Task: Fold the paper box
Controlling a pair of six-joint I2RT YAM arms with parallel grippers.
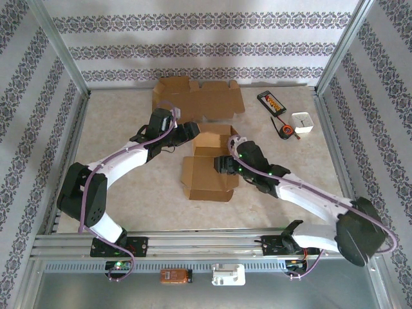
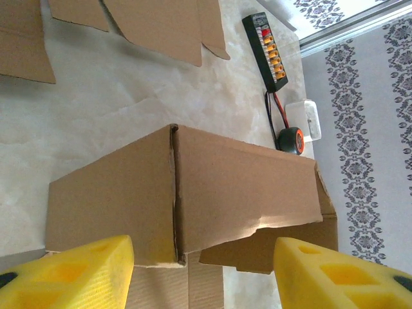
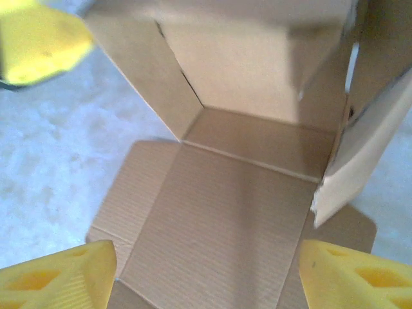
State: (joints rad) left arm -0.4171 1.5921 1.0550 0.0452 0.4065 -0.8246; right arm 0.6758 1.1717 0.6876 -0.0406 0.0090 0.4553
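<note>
The paper box (image 1: 206,177) is brown cardboard, half folded, in the middle of the table with its flat floor panel toward me and its raised walls behind. My left gripper (image 1: 191,131) is at the box's back left, open. In the left wrist view its gripper (image 2: 206,277) has yellow fingers (image 2: 77,273) spread before an upright box wall (image 2: 238,187). My right gripper (image 1: 225,166) hangs over the box's right side, open. In the right wrist view its gripper (image 3: 206,277) stands wide above the box floor (image 3: 225,212), holding nothing. One yellow finger (image 3: 38,38) of the left gripper shows at the top left there.
A flat unfolded cardboard sheet (image 1: 199,98) lies at the back. At the back right are a black board (image 1: 271,102), a white case (image 1: 302,122) and an orange-black tape measure (image 1: 286,132). Patterned walls close in the table on three sides.
</note>
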